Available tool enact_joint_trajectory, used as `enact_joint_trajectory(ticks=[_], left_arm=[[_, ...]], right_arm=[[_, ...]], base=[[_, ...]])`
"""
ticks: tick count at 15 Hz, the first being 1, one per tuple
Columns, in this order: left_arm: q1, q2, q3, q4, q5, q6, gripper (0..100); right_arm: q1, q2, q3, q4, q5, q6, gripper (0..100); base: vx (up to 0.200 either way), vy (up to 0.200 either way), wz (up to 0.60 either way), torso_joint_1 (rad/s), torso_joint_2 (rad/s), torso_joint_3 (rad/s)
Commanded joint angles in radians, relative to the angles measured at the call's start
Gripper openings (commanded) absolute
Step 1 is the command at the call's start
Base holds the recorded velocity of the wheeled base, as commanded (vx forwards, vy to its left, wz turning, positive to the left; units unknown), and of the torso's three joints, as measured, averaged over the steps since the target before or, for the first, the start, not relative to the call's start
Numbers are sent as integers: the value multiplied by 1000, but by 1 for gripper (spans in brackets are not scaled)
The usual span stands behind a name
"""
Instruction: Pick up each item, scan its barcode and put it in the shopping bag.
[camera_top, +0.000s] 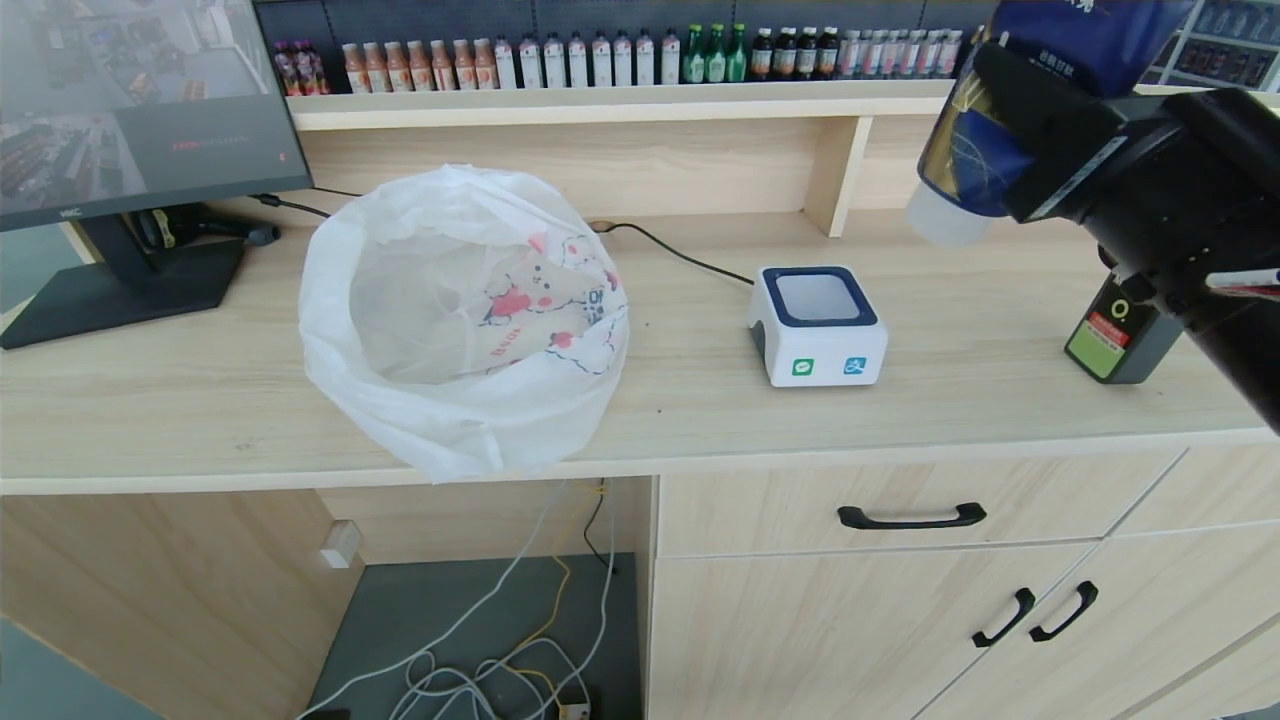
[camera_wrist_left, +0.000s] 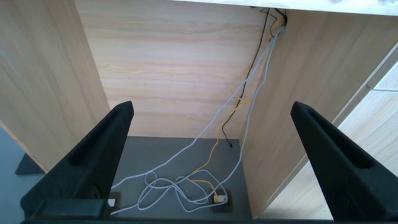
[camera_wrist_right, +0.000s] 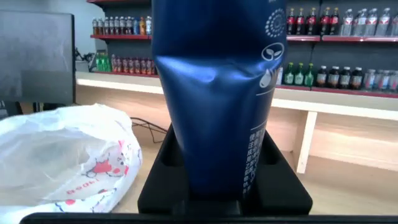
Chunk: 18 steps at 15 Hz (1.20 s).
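Observation:
My right gripper (camera_top: 1010, 130) is raised at the upper right, above the counter, shut on a dark blue pouch (camera_top: 985, 140) with a white spout end pointing down-left. In the right wrist view the blue pouch (camera_wrist_right: 217, 93) stands between the black fingers (camera_wrist_right: 168, 155), dented where it is squeezed. The white scanner (camera_top: 817, 325) with a blue-rimmed window sits on the counter, left of and below the pouch. The white shopping bag (camera_top: 460, 320) stands open at centre left, with a pink and blue print on it. My left gripper (camera_wrist_left: 211, 168) hangs open under the counter, over floor cables.
A monitor (camera_top: 130, 100) on a black stand occupies the counter's far left. A small black and green device (camera_top: 1115, 340) stands at the right under my arm. A shelf of bottles (camera_top: 640, 55) runs along the back. A cable (camera_top: 680, 255) leads to the scanner.

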Motion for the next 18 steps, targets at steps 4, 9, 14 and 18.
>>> enact_joint_trajectory(ticks=[4,9,14,18], left_arm=[[0,0,0,0,0,-3,100],[2,0,0,0,0,-5,100],[2,0,0,0,0,-6,100],[0,0,0,0,0,-6,100]], right_arm=[[-51,84,75,-71,50,-21,0],[-49,104,42,-74,50,32,0],[-64,127,62,-119,51,61,0],[-78,139,59,-131,50,71,0]], base=[[0,0,0,0,0,0],[0,80,0,2,1,1],[0,200,0,6,2,1],[0,200,0,2,2,0]])
